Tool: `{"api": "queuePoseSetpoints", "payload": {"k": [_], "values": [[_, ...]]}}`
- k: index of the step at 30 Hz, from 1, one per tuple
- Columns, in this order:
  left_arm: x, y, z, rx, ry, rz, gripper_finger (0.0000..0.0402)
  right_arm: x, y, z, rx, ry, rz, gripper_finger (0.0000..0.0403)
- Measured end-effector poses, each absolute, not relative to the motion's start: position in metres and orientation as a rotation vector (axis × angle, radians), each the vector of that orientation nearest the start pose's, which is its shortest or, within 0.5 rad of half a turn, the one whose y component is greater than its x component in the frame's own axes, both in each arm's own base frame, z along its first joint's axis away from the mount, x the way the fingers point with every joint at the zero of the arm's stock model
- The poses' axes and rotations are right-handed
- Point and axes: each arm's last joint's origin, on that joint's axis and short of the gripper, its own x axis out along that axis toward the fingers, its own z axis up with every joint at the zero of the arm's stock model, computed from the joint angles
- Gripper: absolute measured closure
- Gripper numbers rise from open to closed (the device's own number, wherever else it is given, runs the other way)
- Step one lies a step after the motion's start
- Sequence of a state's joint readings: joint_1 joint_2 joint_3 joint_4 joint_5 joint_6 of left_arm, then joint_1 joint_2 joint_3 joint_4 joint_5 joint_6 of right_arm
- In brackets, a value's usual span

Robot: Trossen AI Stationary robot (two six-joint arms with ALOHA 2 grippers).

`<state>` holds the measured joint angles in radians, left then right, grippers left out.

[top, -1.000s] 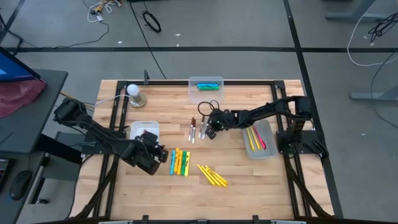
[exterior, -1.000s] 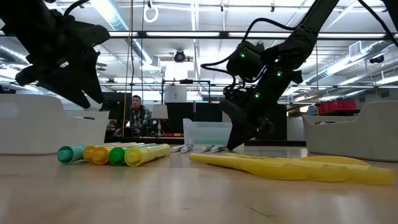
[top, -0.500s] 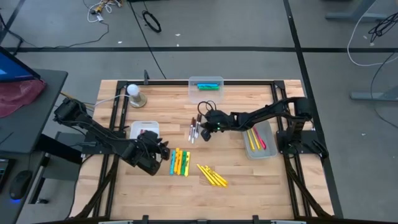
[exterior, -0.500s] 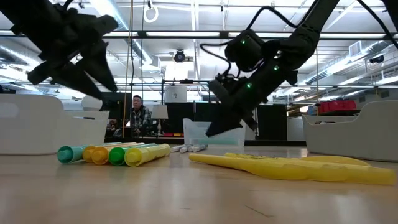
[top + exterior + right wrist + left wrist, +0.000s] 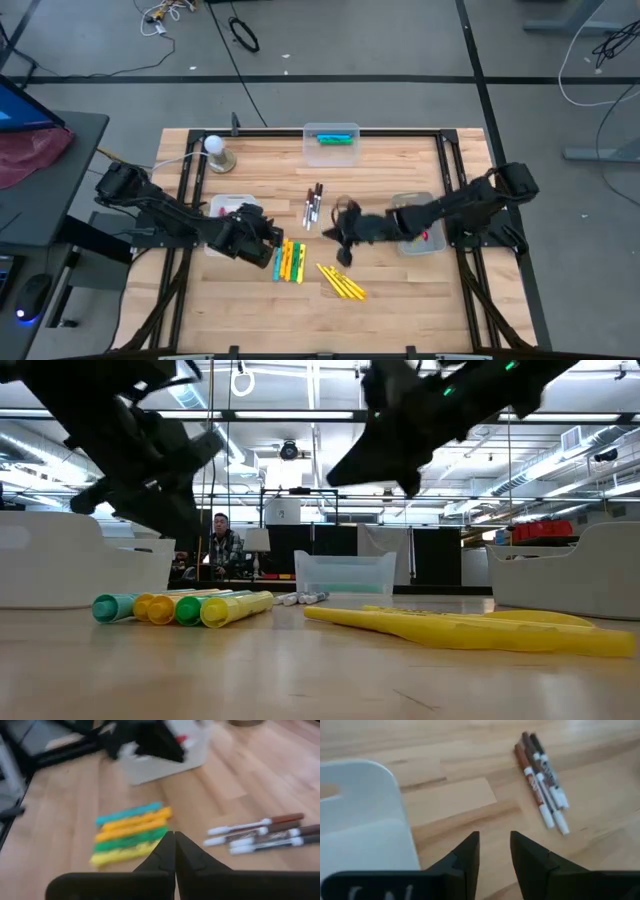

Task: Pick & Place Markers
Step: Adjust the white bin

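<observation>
Since a second ago: right gripper (image 5: 345,240) has left the thin white markers (image 5: 312,205), swinging toward the slim yellow markers (image 5: 341,282); left arm crept toward the chunky ones.
High view: chunky markers (image 5: 288,260) sorted in a row on the surface, beside the left gripper (image 5: 272,236).
Low view: both grippers' tips blurred, unreadable.
Left wrist view: fingers (image 5: 470,857) half open, empty.
Right wrist view: fingers (image 5: 168,851) pressed closed, empty.

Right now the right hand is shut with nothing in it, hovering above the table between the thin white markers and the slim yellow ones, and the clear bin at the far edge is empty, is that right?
Not quite: the clear bin holds a green marker, as the high view shows. The rest stands: the right hand is shut and empty, between the thin white markers and the slim yellow ones.
</observation>
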<state>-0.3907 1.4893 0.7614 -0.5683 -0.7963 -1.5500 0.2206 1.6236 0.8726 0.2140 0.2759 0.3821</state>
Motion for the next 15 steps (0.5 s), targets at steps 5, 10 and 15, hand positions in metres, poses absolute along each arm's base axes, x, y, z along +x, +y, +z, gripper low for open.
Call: {"api": "queuePoseSetpoints", "payload": {"k": [5, 10, 15], "values": [[0.236, -0.064, 0.154, -0.664, 0.671, 1.032, 0.0335, 0.32, 0.098, 0.195, 0.19, 0.503, -0.125, 0.0403], [0.229, -0.063, 0.152, -0.653, 0.783, 1.049, 0.0379, 0.316, 0.11, 0.194, 0.17, 0.507, -0.118, 0.0403], [0.217, -0.069, 0.152, -0.62, 0.858, 1.076, 0.0397, 0.315, 0.11, 0.193, 0.171, 0.512, -0.121, 0.0403]]}}
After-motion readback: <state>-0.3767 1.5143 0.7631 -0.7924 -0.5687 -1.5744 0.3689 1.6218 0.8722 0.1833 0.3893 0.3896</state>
